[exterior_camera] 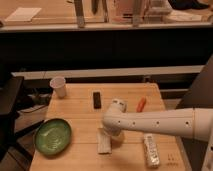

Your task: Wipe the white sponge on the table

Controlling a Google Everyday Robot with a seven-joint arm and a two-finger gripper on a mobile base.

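Wooden table [80,107], front-centre: white sponge [102,143] lies flat. Gripper [114,134] sits just over its right edge, hidden by the arm [160,122], so I can't tell the claw state. Sponge is likely light, soft and squashy; pinch across the narrow width, mid-length.

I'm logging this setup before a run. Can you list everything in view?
table: one, light wood, centre
white sponge: one, off-white, front middle of the table
bowl: one, green, front left
paper cup: one, white, back left corner
black bar: one, black, back middle
orange item: one, orange, back right
bottle: one, clear with white label, lying front right
arm: one, white, reaching in from the right
gripper: one, under the arm's end, beside the sponge, mostly hidden
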